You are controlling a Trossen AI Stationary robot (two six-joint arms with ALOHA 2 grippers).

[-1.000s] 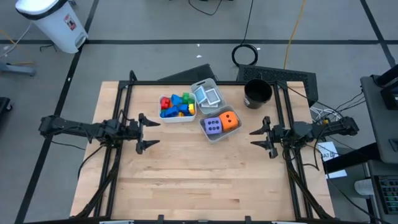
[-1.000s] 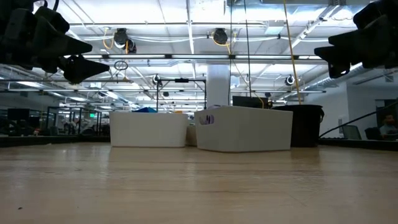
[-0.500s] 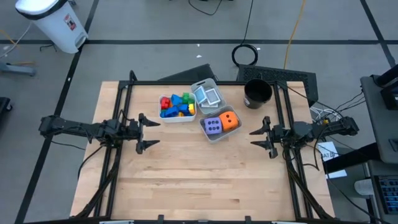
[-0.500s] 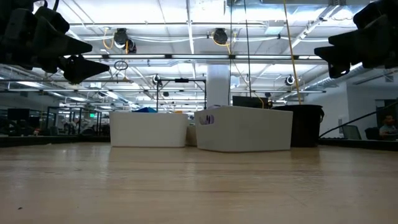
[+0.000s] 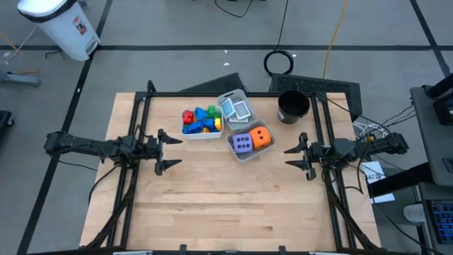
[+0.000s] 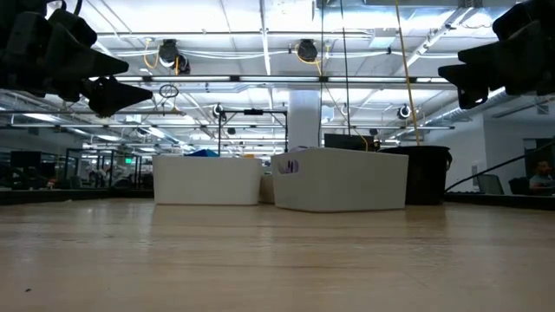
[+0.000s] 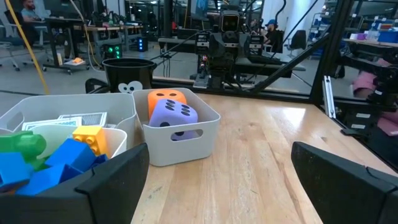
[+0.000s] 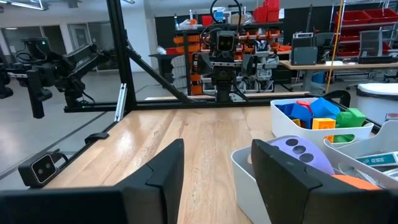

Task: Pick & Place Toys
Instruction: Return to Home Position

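Observation:
The toys lie in three bins at the table's far middle. Coloured building blocks point(image 5: 201, 119) fill a white bin point(image 5: 202, 134). White picture cards point(image 5: 237, 108) lie in a grey bin point(image 5: 229, 95) beside it. A purple die point(image 5: 243, 144) and an orange die point(image 5: 261, 137) sit in a third bin point(image 5: 236, 151), nearer to me. My left gripper point(image 5: 170, 151) hangs open above the table's left side, level and pointing toward the bins. My right gripper point(image 5: 287, 156) hangs open on the right side and faces the left one. Neither holds anything.
A black cup point(image 5: 293, 106) stands at the far right, behind the dice bin. Black frame rails point(image 5: 139, 120) run along the table's left, right and far sides. Bare wood point(image 5: 226, 205) stretches from the bins to the near edge.

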